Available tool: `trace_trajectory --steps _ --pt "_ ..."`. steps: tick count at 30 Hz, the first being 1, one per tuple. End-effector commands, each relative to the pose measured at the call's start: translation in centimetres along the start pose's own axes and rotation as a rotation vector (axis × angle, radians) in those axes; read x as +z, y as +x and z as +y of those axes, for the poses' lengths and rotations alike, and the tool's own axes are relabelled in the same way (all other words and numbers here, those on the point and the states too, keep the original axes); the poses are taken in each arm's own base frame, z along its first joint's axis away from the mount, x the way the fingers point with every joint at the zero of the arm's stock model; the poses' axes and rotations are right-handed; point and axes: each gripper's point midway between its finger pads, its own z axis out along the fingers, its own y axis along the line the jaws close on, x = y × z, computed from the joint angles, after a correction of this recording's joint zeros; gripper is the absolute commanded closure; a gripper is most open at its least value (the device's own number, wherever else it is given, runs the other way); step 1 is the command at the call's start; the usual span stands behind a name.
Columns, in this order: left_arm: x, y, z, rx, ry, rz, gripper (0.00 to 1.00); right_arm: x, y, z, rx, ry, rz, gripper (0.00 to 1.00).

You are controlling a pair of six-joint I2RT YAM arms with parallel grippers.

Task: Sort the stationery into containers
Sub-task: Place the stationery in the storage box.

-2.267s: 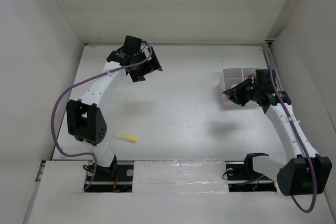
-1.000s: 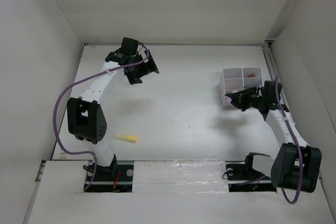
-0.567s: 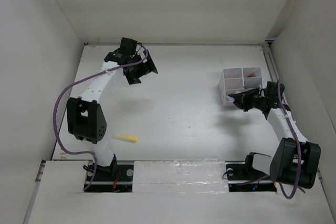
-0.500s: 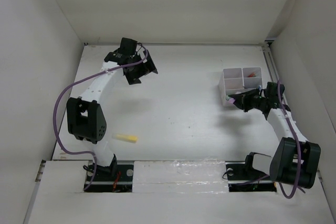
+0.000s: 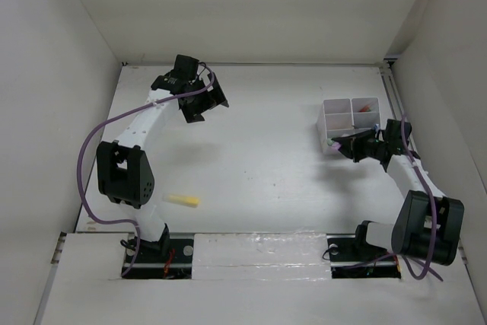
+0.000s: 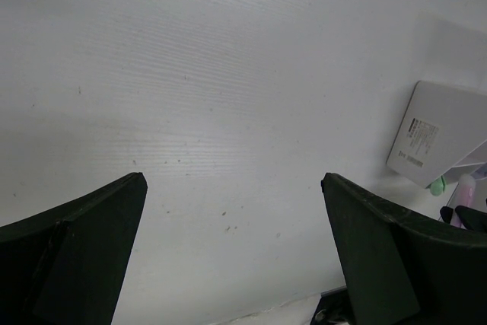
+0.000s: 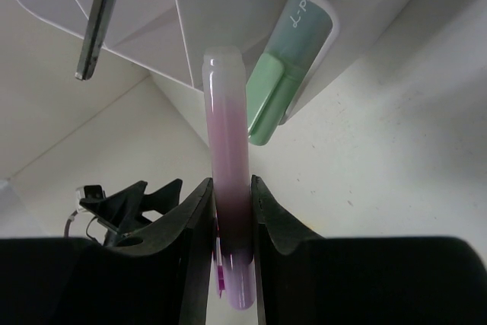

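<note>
While the right pincer (image 7: 232, 195) grips the pink marker (image 7: 226, 135) over the box's near-left compartment, the left pincer (image 6: 232, 249) stands open, empty. Advice: the tip is already at the green marker's (image 7: 278, 81) compartment, so just release. Print on the green marker: partial, unreadable. Box label (image 6: 422, 133): too small to read.

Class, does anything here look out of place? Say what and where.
The yellow marker stick lies alone on the white table, near the left arm's base, far from the white divided box at the right. A green marker pokes out past that box's rim.
</note>
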Motion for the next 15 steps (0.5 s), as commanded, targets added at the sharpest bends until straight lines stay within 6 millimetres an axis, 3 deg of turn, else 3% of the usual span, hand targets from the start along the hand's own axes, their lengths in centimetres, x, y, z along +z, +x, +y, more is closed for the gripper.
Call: trace_trajectory --steps 1,3,5,15 --pt "-1.23 -0.20 -0.30 0.018 0.019 -0.023 0.00 -0.13 -0.61 0.97 -0.039 -0.051 -0.015 0.90" --pt "-1.23 -0.20 -0.30 0.018 0.019 -0.023 0.00 -0.13 -0.61 0.97 -0.039 -0.051 -0.015 0.87" --pt "-1.23 -0.20 -0.30 0.018 0.019 -0.023 0.00 -0.13 -0.67 1.13 -0.044 -0.057 -0.018 0.79" --pt "-1.06 0.05 -0.07 0.017 0.013 -0.016 0.00 -0.11 -0.93 1.14 -0.039 -0.062 -0.016 0.70"
